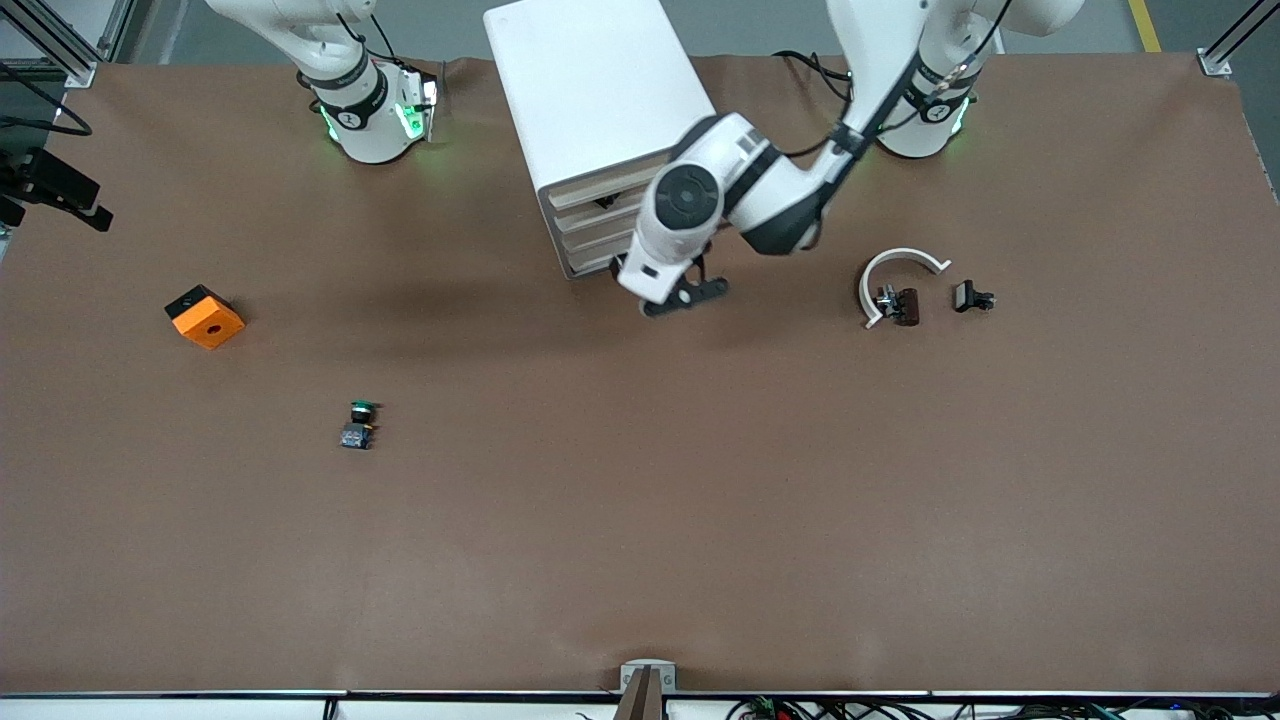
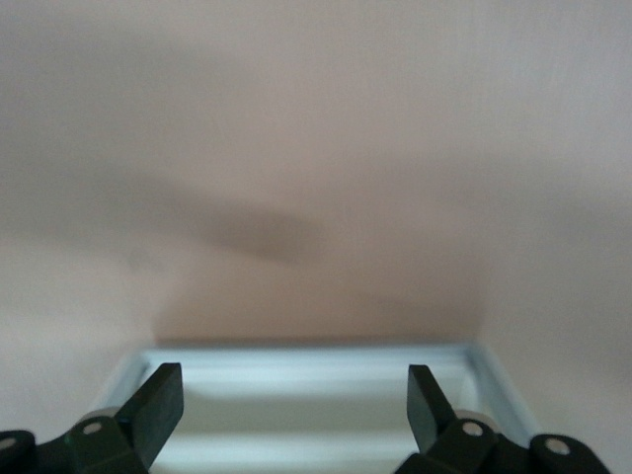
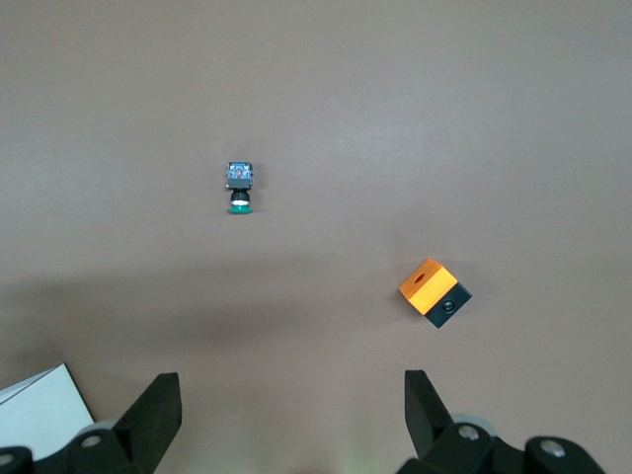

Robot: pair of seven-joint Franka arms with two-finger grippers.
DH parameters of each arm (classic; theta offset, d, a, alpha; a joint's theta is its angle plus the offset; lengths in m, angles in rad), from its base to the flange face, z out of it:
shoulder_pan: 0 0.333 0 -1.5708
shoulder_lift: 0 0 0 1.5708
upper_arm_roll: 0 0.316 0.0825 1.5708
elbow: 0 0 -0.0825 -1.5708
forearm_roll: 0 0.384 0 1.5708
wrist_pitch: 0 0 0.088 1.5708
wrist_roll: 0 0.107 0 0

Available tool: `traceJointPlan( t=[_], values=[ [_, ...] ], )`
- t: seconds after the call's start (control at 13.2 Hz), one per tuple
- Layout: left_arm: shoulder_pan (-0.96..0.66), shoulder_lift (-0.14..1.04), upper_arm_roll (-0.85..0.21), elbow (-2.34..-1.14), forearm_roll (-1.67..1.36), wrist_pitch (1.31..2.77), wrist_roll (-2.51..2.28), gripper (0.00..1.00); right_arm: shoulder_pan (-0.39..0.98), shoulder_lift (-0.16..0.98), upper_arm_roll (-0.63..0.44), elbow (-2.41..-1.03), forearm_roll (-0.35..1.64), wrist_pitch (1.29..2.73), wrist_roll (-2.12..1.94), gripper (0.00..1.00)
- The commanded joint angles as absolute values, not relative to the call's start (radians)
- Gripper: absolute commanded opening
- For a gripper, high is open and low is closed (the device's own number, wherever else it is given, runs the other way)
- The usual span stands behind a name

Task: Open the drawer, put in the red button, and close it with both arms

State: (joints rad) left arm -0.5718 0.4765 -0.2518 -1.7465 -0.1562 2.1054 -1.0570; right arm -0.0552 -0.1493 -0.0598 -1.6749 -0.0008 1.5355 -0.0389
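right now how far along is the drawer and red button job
At the end. Done: the opening, the red button, now out of sight, and the closing, since the white rim under the open left gripper is the cabinet's front frame with the drawers shut; the left arm hides part of that front. In hand: nothing; the right gripper waits open above the table. Left: only moving the left arm away.

The left arm reaches from its base to the front of the white cabinet [image 1: 590, 90], its glossy white wrist covering part of the four cream drawer fronts. The left gripper [image 1: 685, 293] hangs there with its black fingers spread wide. In its wrist view, the cabinet's front frame, with the drawers shut, shows between the fingertips. The right gripper [image 3: 291, 390] hangs high over the right arm's end of the table, fingers apart and holding nothing.
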Motion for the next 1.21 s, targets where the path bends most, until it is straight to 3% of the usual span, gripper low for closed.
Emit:
traceJointPlan(
  t=[0.0, 0.38, 0.76, 1.13],
  values=[
    [-0.471, 0.462, -0.259, -1.71, -0.025, 2.094, -1.057, 1.0, -0.048, -0.184, -0.061, -1.71, -0.015, 1.562, -0.084, 1.0],
    [-0.275, 0.362, -0.259, -1.697, 0.081, 2.082, -1.058, 1.0, -0.048, -0.186, -0.063, -1.712, -0.014, 1.56, -0.084, 1.0],
    [-0.138, 0.342, -0.261, -1.487, 0.097, 1.803, -0.939, 1.0, -0.049, -0.199, -0.063, -1.729, -0.012, 1.569, -0.084, 1.0],
    [-0.025, 0.236, -0.262, -1.48, 0.097, 1.755, -0.726, 1.0, -0.051, -0.206, -0.063, -1.73, -0.008, 1.568, -0.084, 1.0]
  ],
)
